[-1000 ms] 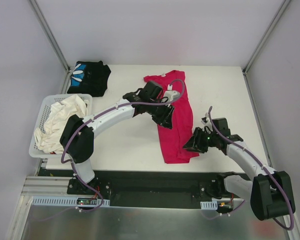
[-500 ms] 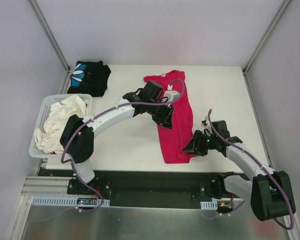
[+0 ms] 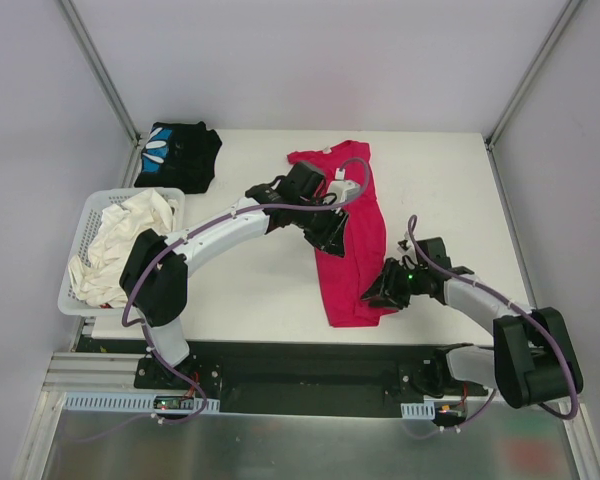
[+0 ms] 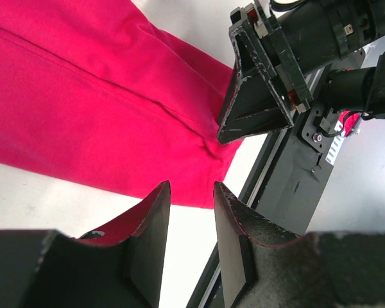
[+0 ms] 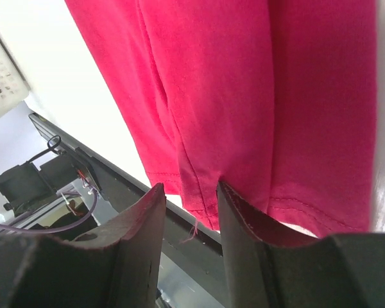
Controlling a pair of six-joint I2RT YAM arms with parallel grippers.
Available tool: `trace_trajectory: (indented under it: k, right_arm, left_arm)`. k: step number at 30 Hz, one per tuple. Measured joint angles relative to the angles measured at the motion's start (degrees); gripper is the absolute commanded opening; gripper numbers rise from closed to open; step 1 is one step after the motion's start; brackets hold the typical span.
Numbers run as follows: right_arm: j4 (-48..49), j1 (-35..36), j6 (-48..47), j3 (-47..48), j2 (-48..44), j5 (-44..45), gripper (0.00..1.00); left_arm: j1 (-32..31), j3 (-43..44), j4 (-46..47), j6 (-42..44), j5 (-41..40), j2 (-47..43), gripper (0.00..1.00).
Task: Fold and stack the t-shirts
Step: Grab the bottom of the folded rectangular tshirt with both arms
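Observation:
A red t-shirt lies folded into a long strip down the middle of the white table. My left gripper hovers at the strip's left edge, about halfway along. It is open, with nothing between its fingers, and the red t-shirt spreads out beyond them. My right gripper is at the strip's near right corner and also shows in the left wrist view. It is open, its fingertips straddling the hem of the red t-shirt close to the table's front edge.
A folded black t-shirt with a blue print lies at the far left corner. A white basket holding pale garments stands at the left edge. The dark front rail runs just beyond the shirt's hem.
My right gripper has come down a little, at the shirt's near right corner. The left arm and the shirt have not moved.

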Motion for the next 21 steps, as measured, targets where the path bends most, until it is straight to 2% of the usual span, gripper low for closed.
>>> trace_trajectory:
  k: [3,7,11,15,18,21]
  right_arm:
    - [0.90,0.20,0.20,0.26,1.62,-0.24,0.39]
    - [1.51,0.33,0.33,0.26,2.19,-0.44,0.27]
    - [1.92,0.39,0.39,0.26,2.25,-0.66,0.24]
    - [2.05,0.39,0.39,0.26,2.49,-0.79,0.24]
    - [2.19,0.39,0.42,0.26,2.75,-0.87,0.33]
    - [2.23,0.48,0.92,0.26,2.62,-1.11,0.37]
  left_arm:
    - [0.00,0.24,0.07,0.00,-0.07,0.00,0.33]
    - [0.00,0.33,0.02,0.00,-0.13,0.00,0.33]
    - [0.00,0.35,0.02,0.00,-0.20,0.00,0.33]
    - [0.00,0.37,0.02,0.00,-0.59,0.00,0.33]
    - [0.02,0.46,0.04,0.02,-1.18,0.00,0.33]
    - [0.02,0.46,0.02,0.11,-1.38,0.00,0.33]
